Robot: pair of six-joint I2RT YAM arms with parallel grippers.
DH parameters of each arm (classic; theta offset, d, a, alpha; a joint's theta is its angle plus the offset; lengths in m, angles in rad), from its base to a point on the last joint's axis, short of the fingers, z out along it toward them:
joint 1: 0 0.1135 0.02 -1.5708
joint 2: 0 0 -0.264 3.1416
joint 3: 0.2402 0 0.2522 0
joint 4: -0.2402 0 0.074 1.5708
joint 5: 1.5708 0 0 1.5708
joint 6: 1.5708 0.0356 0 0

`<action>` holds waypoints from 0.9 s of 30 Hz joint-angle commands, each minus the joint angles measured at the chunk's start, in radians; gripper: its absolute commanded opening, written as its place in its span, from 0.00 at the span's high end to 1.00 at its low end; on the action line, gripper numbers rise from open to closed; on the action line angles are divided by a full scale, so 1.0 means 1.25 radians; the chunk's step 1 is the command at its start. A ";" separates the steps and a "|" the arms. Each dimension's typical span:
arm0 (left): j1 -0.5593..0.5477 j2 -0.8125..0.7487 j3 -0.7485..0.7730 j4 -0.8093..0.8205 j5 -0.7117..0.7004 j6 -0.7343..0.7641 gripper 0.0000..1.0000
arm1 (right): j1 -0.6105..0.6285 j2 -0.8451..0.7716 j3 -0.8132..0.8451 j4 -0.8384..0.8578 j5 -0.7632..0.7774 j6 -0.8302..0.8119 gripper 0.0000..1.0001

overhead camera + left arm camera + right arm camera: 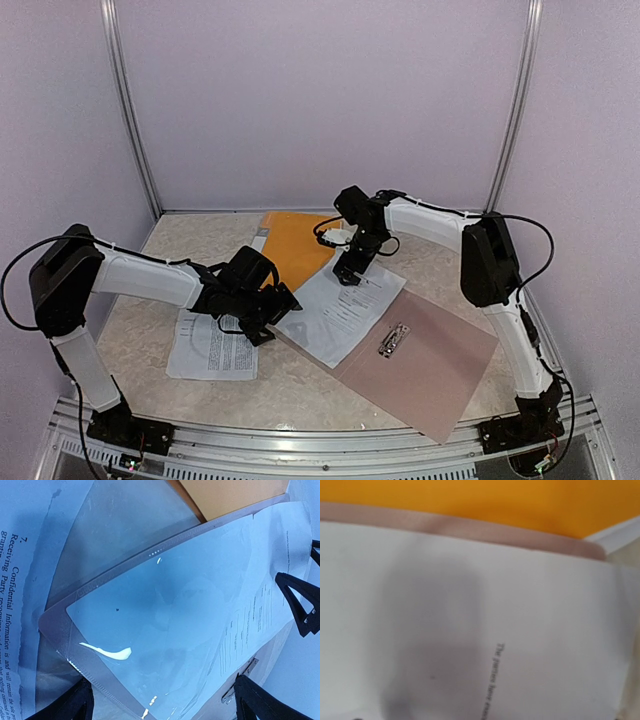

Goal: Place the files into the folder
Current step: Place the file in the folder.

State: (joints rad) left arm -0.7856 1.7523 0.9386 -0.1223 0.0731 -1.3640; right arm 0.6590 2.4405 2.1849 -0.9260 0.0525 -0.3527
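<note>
Jaws stand wide on left gripper (278, 320) and right gripper (346, 278); best press the sheet (340, 312) flat, sliding it squarely to the clip (393, 340) in the folder (430, 378).

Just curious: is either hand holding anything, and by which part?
Nothing held: left hand open over the clear cover, right hand open over a printed sheet.

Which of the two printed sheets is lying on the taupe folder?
The middle sheet under the right gripper, beside the metal clip; the other sheet lies on the table further left.
</note>
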 commanded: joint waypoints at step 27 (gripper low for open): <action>-0.020 -0.035 -0.035 -0.199 -0.102 0.070 0.02 | -0.024 -0.257 -0.267 0.168 0.028 0.150 0.01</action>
State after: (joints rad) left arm -0.7925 1.7248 0.9363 -0.1898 0.0341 -1.3212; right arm 0.6357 2.2448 1.9526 -0.8120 0.0967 -0.2417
